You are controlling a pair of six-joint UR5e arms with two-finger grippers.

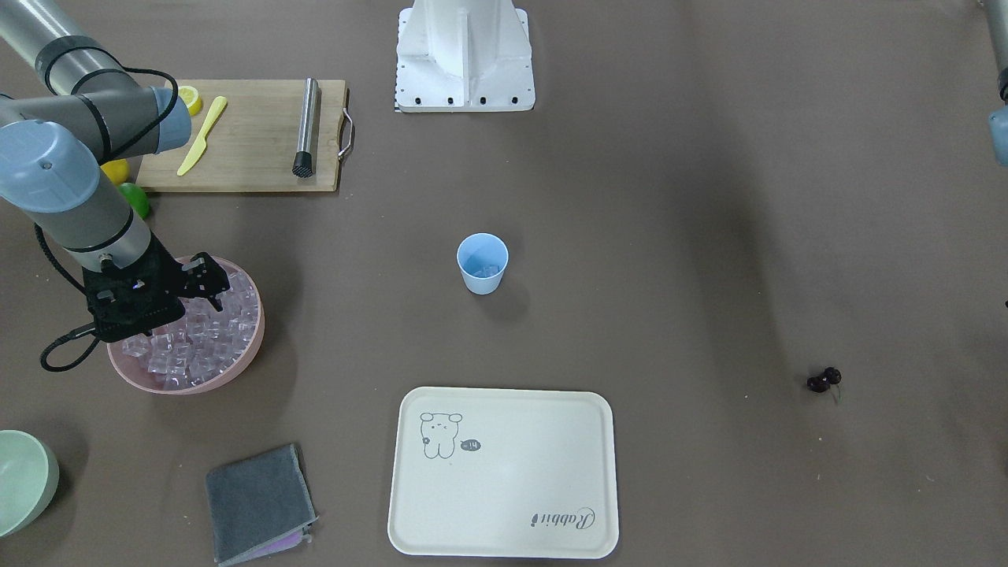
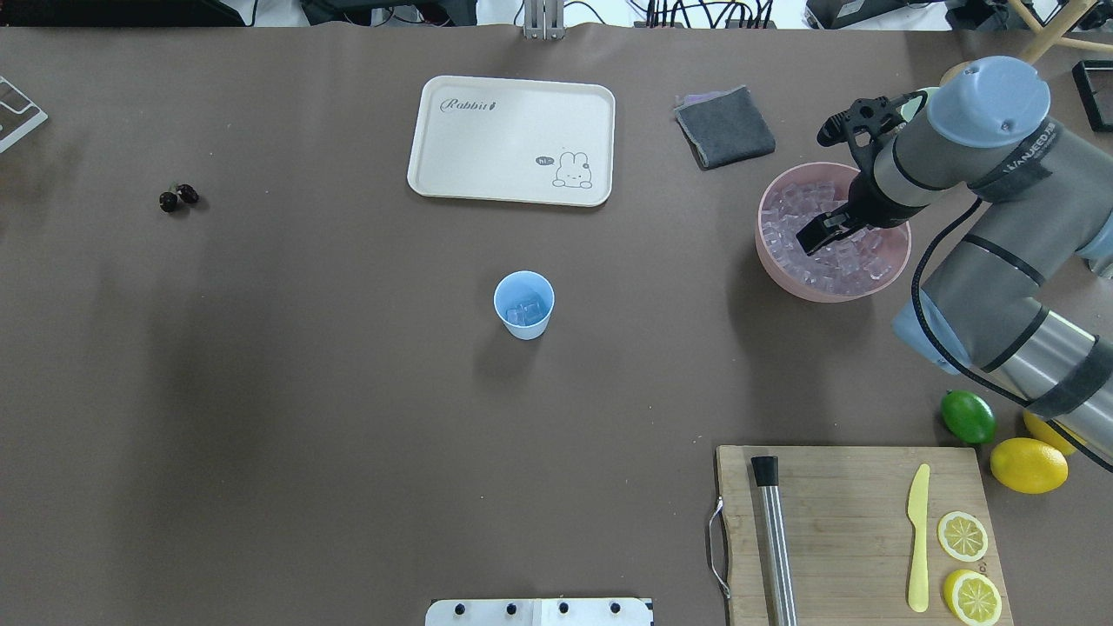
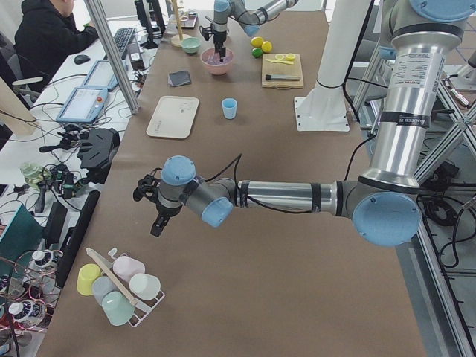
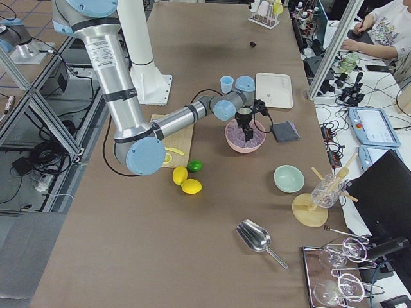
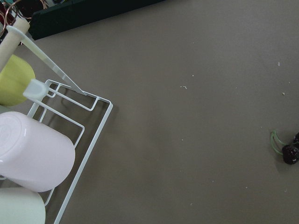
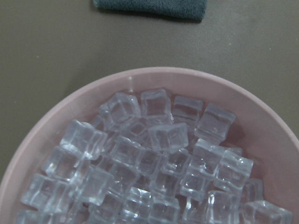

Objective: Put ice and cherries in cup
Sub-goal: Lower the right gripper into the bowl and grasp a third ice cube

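Note:
The light-blue cup [image 2: 523,304] [image 1: 482,262] stands upright mid-table with a few ice cubes [image 2: 524,310] inside. More ice [image 6: 159,154] [image 2: 800,209] fills the pink bowl [image 2: 769,252] [image 1: 253,346]. My right gripper [image 2: 816,239] [image 1: 211,285] hangs just above that ice, its fingers apart, holding nothing. The cherries [image 2: 178,197] [image 1: 824,380] lie alone on the table far from the cup; in the left wrist view the cherries [image 5: 290,151] sit at the right edge. My left gripper [image 3: 156,223] hovers beyond them near the table's end, and I cannot tell if it is open or shut.
A cream tray [image 2: 511,139] and a grey cloth [image 2: 724,126] lie beyond the cup. A cutting board [image 2: 852,522] carries a muddler, a yellow knife and lemon slices; a lime [image 2: 968,416] and lemons [image 2: 1029,464] sit beside it. A cup rack [image 5: 46,154] stands under the left wrist.

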